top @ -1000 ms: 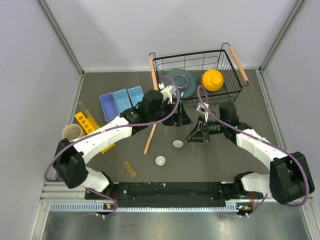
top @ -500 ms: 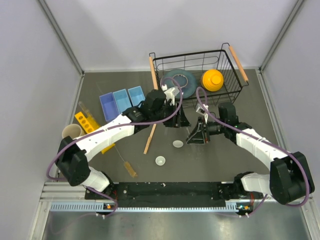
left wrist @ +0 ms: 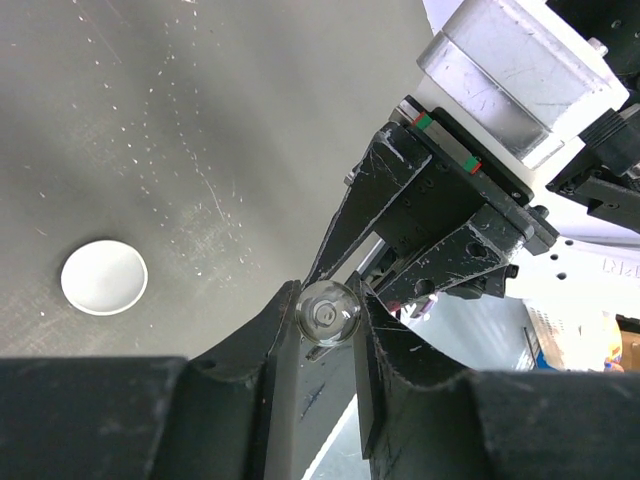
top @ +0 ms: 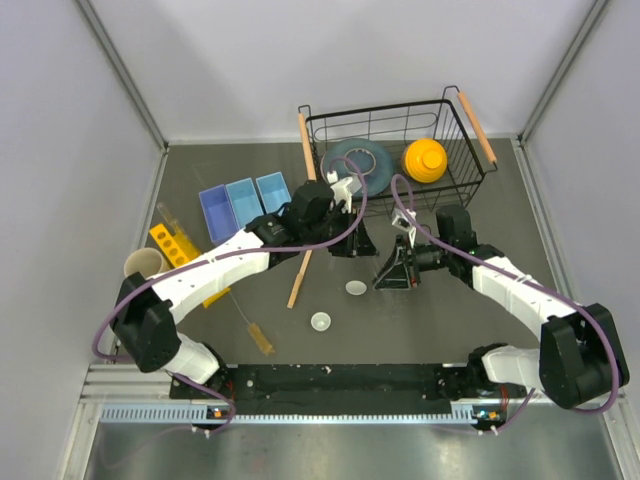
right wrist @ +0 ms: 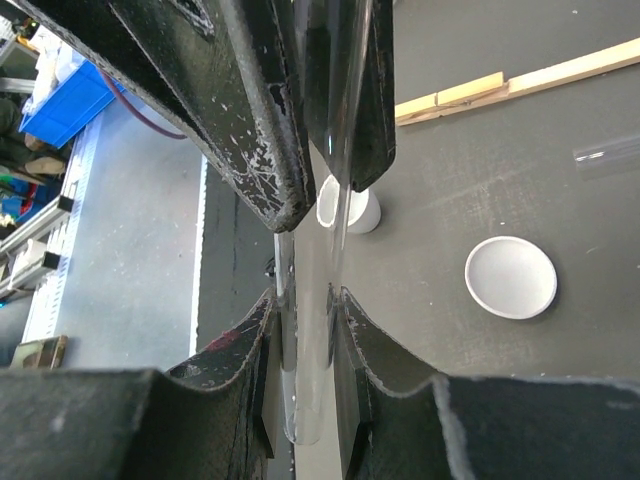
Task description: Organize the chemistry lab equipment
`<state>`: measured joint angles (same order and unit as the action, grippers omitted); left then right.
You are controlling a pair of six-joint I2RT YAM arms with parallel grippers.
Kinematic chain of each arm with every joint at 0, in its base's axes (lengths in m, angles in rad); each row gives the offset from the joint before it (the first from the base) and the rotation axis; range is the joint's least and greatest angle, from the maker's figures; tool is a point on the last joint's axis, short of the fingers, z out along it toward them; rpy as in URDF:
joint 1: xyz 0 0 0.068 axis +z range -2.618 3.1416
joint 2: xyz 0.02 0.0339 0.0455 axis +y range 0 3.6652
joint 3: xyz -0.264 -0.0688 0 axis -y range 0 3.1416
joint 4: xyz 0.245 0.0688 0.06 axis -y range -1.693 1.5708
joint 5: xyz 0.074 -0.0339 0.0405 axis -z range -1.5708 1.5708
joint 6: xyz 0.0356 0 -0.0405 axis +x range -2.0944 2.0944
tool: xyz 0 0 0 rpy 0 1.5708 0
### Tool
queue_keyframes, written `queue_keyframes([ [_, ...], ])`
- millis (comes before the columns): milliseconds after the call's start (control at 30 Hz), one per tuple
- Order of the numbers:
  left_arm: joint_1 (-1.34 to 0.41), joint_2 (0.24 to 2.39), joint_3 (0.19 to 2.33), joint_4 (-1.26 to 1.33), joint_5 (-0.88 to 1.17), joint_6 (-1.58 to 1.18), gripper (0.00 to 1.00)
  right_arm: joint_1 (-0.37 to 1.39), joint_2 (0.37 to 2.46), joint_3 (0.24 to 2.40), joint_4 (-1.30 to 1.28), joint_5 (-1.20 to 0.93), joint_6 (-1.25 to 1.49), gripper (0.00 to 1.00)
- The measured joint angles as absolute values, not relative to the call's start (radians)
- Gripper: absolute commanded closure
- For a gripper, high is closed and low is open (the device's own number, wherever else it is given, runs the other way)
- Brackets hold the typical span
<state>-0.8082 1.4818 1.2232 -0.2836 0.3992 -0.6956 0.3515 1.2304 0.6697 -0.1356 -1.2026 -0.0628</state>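
Both tools meet over the middle of the bench (top: 430,330). My left tool (left wrist: 327,300) pinches one end of a clear glass tube (right wrist: 343,195), and my right tool (right wrist: 305,305) is clamped on the same tube further along. Two small white dishes (top: 356,288) lie on the bench nearby.

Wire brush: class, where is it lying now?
Top view: the wire brush lies left of centre, just left of the nearer white dish and closer to the robot than the wooden stick.

clear tube (left wrist: 328,312), white dish (left wrist: 104,277), tan stick (top: 300,275), light-blue bins (top: 243,200).
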Motion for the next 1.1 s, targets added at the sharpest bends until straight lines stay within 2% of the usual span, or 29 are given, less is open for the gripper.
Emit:
queue_keyframes([
  [333,-0.812,1.481,1.21,-0.28,0.405,-0.708,0.83,0.357,1.23,0.67,-0.166,-1.205,-0.069,0.81],
  [600,-0.814,1.472,1.195,-0.27,0.406,-0.712,0.83,0.36,1.23,0.671,-0.181,-1.208,-0.083,0.74],
  [833,-0.817,1.459,1.179,-0.265,0.406,-0.724,0.83,0.364,1.228,0.685,-0.184,-1.221,-0.117,0.55],
  [933,-0.82,1.449,1.168,-0.265,0.405,-0.728,0.83,0.364,1.224,0.692,-0.192,-1.228,-0.141,0.41],
  [1033,-0.82,1.439,1.166,-0.265,0.402,-0.727,0.83,0.364,1.219,0.698,-0.214,-1.237,-0.176,0.32],
  [1100,-0.82,1.429,1.166,-0.267,0.397,-0.725,0.83,0.364,1.214,0.703,-0.238,-1.242,-0.202,0.29],
])
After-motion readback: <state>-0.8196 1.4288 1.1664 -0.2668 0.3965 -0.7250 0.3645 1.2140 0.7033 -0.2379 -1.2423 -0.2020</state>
